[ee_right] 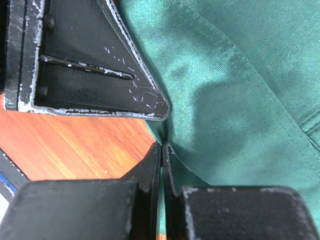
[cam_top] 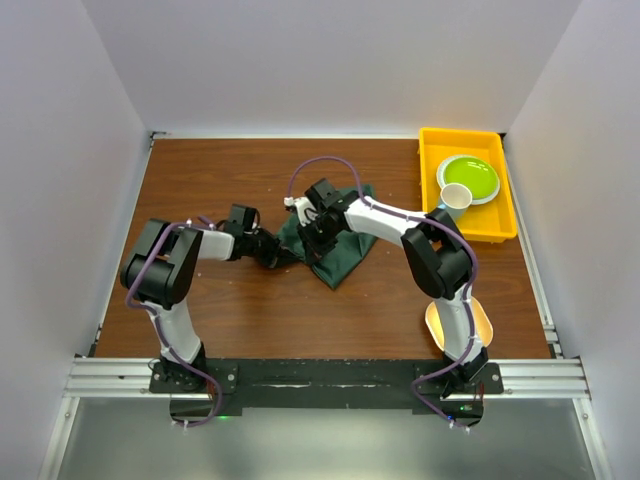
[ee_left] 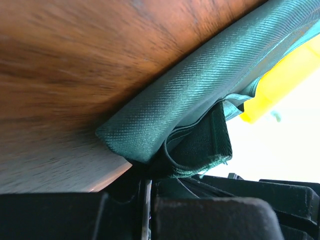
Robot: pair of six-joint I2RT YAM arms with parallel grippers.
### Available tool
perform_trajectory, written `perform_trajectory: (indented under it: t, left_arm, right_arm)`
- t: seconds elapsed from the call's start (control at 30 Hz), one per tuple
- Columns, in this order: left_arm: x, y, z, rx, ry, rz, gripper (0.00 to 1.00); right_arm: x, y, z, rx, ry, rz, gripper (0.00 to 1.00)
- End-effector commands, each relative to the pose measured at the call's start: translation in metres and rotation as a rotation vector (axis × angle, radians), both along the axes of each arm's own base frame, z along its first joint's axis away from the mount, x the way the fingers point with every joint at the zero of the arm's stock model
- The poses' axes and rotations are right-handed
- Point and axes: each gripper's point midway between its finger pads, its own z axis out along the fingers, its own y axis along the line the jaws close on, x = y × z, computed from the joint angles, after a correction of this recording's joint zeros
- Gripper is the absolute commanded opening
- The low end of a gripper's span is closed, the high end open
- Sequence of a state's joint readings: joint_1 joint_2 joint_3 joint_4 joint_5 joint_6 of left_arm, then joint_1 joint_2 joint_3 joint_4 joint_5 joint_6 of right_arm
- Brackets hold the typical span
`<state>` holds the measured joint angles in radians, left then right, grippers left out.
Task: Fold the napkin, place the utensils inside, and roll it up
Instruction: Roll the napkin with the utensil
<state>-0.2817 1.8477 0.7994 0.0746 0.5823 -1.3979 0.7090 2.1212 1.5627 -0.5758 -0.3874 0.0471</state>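
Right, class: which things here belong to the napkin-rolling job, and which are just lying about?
Job: napkin, gripped by left gripper and right gripper; no utensil shows.
Lying about: yellow tray, green plate and white cup in it, tan dish by the right arm's base.

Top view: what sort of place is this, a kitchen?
Probably a robot test booth: plain white walls box in a wooden table, with left arm and right arm bolted to a metal rail.
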Motion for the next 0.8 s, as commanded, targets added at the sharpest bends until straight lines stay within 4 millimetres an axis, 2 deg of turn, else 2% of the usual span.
perform_trajectory:
  t: [0.0,0.1,0.17,0.2,0.27,0.3,0.53,0.77]
  left_arm:
    - [-0.005,0.007,-0.012,0.049,0.047,0.021,0.00]
    - [-0.005,0.007,-0.006,0.045,0.044,0.019,0.00]
    - [-0.009,0.007,-0.005,0.046,0.070,0.016,0.00]
    - [-0.010,0.006,-0.004,0.040,0.077,0.016,0.00]
    - [-0.008,0.005,-0.001,0.034,0.079,0.013,0.00]
    - [-0.009,0.006,-0.002,0.039,0.090,0.014,0.00]
    - [-0.007,0.004,0.007,0.031,0.106,0.008,0.00]
    - [-0.005,0.003,0.012,0.021,0.117,0.005,0.00]
  right_arm:
    - [0.008,0.000,0.035,-0.015,-0.107,0.024,0.11]
    - [0.008,0.001,0.045,-0.058,-0.208,0.061,0.34]
    - [0.002,0.007,0.050,-0.079,-0.258,0.087,0.42]
    - [0.006,0.004,0.051,-0.117,-0.308,0.082,0.49]
    - [0.001,0.009,0.053,-0.139,-0.359,0.098,0.54]
    - [0.005,0.008,0.054,-0.164,-0.401,0.087,0.57]
    - [0.008,0.017,0.054,-0.186,-0.492,0.075,0.57]
    - [0.003,0.017,0.033,-0.219,-0.510,0.120,0.49]
